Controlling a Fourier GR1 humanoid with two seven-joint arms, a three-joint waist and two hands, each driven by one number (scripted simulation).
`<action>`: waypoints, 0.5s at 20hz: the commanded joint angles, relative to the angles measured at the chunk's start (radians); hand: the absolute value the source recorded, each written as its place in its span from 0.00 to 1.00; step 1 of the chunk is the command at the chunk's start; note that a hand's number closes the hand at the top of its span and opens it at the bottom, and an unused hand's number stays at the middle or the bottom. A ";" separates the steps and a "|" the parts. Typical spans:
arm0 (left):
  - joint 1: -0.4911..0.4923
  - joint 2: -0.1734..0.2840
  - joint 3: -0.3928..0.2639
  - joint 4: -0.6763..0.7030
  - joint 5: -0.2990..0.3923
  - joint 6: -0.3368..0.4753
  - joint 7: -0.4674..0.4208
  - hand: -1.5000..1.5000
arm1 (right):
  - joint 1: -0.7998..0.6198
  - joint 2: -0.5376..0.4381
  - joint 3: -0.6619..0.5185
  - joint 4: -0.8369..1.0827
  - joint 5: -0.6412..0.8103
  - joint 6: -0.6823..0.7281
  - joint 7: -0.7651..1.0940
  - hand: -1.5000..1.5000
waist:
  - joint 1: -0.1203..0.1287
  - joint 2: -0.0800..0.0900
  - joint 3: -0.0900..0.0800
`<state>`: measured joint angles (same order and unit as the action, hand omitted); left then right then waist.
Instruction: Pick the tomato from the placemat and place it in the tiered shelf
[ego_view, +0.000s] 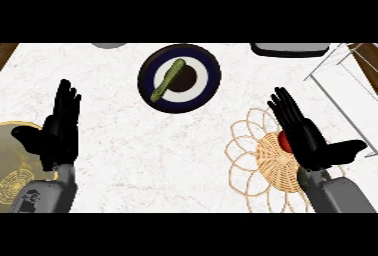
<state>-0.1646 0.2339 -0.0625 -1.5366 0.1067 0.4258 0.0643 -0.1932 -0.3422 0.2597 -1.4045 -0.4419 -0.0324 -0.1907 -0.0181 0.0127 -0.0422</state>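
On the marble counter (184, 160), head view, taken with the woven placemat (262, 160) as reference:

Placemat: straw-coloured, round woven centre ringed by open looped petals, lying flat toward the lower right of the counter. Partly covered by the right hand and forearm.

Tomato (283, 140): red, resting on the placemat's woven centre, upper part. Only a sliver visible at the left edge of the right hand; remainder hidden beneath the palm. Contact between hand and tomato not determinable.

Right hand (306, 137): black, positioned over the placemat's upper right portion, directly above the tomato. Fingers straight and held together, pointing up and slightly left; thumb spread out to the right. Nothing grasped.

Left hand (55, 132): black, well apart from the placemat, far to its left. Fingers straight and together, pointing up; thumb extended to the left. Nothing held.

Dark blue plate (179, 78): up and to the left of the placemat, apart from it. White inner ring, dark centre; a green cucumber (168, 80) lying diagonally across it.

Tiered shelf (343, 85): white wire frame, up and to the right of the placemat, running off the right edge.

Gold-patterned round object (15, 170): far left of the placemat, cut by the left edge, partly under the left hand.
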 joint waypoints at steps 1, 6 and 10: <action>0.066 0.037 0.028 -0.021 0.039 -0.052 0.015 0.50 | 0.002 -0.043 -0.065 -0.046 0.026 -0.048 -0.019 1.00 | 0.018 -0.017 0.041; 0.177 0.159 0.021 0.067 0.050 -0.202 0.032 0.50 | -0.072 0.012 -0.187 -0.158 0.144 -0.257 -0.287 1.00 | 0.018 -0.021 0.042; 0.164 0.147 0.024 0.056 0.080 -0.200 0.087 0.50 | 0.073 0.071 -0.315 -0.013 0.287 -0.696 -0.255 1.00 | -0.019 -0.016 0.040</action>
<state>-0.0585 0.3381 -0.0554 -1.5114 0.1584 0.2772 0.1170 -0.1661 -0.3406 0.0219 -1.4392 -0.2516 -0.4651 -0.3694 -0.0451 -0.0038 0.0000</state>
